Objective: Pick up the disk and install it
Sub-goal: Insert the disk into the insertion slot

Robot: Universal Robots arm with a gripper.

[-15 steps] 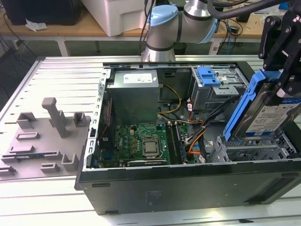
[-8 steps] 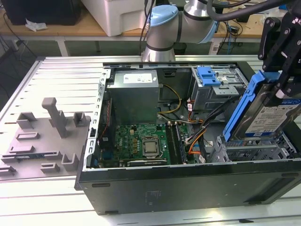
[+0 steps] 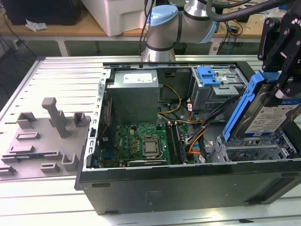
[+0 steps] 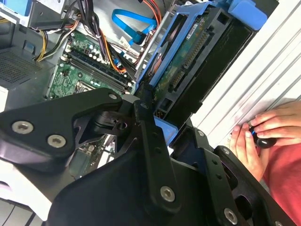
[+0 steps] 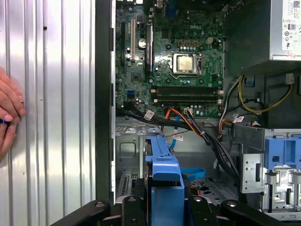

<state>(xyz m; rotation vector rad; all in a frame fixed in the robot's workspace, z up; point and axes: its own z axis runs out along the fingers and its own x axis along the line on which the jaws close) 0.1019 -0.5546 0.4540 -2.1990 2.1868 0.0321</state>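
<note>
An open computer case (image 3: 188,188) is lying on its side, its green motherboard (image 3: 141,141) facing up. To the exterior view's right of the motherboard, the black gripper (image 3: 283,89) is pinching the disk (image 3: 275,120) by its upper end, fingers pressing on the blue carrier. The disk is standing steeply on end, its long axis leaning so that the lower end is pointing down toward the motherboard and the upper end is tipping away from it. Under that lower end, a grey drive bay (image 3: 254,153) is sitting beside the motherboard (contact between the two cannot be judged). Beyond the case wall from the motherboard, a person's hands (image 4: 263,132) are resting on the ribbed table (image 5: 56,94).
</note>
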